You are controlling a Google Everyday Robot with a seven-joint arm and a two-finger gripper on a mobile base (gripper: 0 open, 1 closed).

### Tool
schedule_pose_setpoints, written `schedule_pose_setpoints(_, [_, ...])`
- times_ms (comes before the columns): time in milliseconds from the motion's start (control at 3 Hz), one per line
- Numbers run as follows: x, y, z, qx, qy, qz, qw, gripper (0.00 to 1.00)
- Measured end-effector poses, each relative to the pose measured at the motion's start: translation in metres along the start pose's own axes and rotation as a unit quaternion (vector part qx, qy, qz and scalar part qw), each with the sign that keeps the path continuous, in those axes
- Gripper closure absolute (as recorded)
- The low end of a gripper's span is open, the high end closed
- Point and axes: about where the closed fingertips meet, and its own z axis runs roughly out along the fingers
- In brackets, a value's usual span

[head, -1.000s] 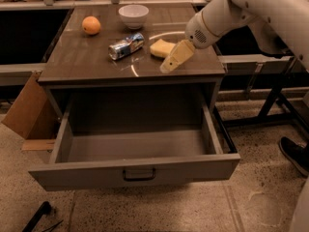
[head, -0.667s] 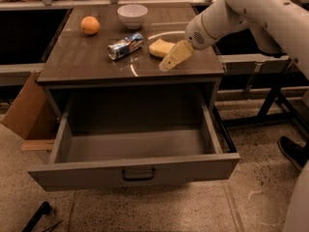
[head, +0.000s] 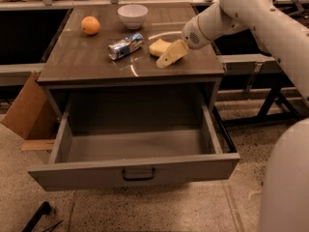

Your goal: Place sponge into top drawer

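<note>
The pale yellow sponge (head: 157, 47) lies on the brown tabletop (head: 96, 57), right of centre. My gripper (head: 170, 55) hangs just above the tabletop at the sponge's right front side, touching or nearly touching it. The white arm comes in from the upper right. The top drawer (head: 135, 170) is pulled wide open below the tabletop. Its grey inside shows nothing in it, and its dark bar handle (head: 138, 174) sits at the centre of the front panel.
A crushed can (head: 124, 46) lies just left of the sponge. An orange (head: 90, 25) and a white bowl (head: 133, 14) sit at the back of the tabletop. A cardboard box (head: 24, 110) leans beside the drawer on the left. Dark table frames stand to the right.
My gripper has edged slightly left, closer to the sponge. The sponge, the can and the drawer have not moved.
</note>
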Motion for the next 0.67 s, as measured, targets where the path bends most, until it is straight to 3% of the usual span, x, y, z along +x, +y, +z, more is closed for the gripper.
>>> schedule_pose_setpoints(667, [0.002, -0.019, 0.028, -0.015, 0.011, 0.012, 0.9997, 0.0])
